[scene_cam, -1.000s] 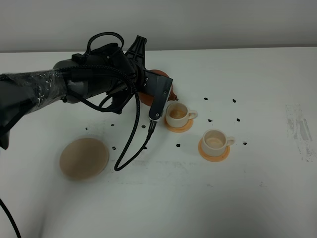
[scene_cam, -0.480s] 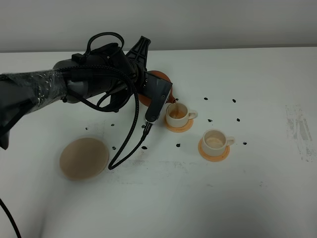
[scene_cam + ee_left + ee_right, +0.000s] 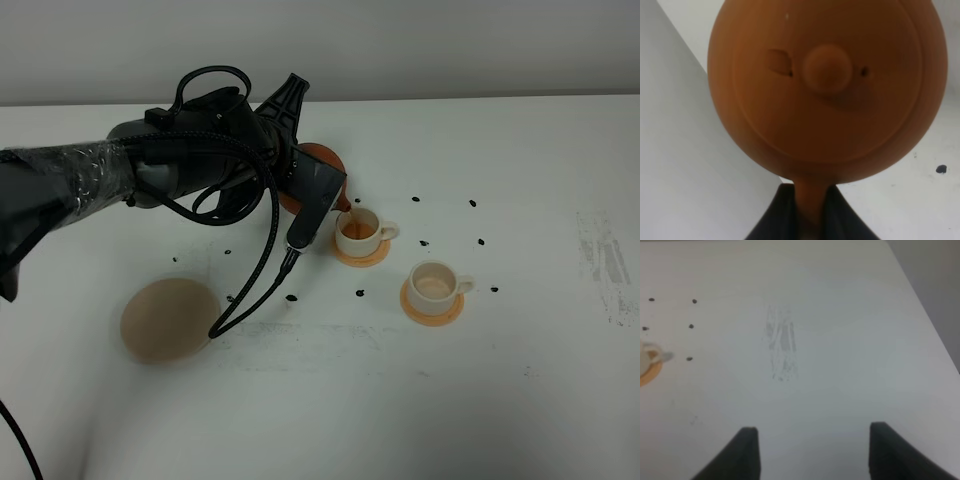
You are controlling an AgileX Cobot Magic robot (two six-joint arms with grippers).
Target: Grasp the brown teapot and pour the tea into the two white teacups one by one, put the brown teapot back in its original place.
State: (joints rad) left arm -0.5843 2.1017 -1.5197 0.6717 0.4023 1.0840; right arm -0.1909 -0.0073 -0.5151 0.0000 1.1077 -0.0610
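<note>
1. A white table (image 3: 520, 400) is being shown filling pretty much the whole view.
2. Little black specks (image 3: 473, 203) are being seen scattered around its middle.
3. A greyish scuffed patch (image 3: 600, 258) is being shown near the table's right edge.
4. A plain grey wall (image 3: 450, 45) is being seen behind it.

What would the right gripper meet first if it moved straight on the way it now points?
Probably the white table, near the grey scuffed patch. Nothing else lies ahead of the open right gripper in its wrist view, though depth is unclear.
</note>
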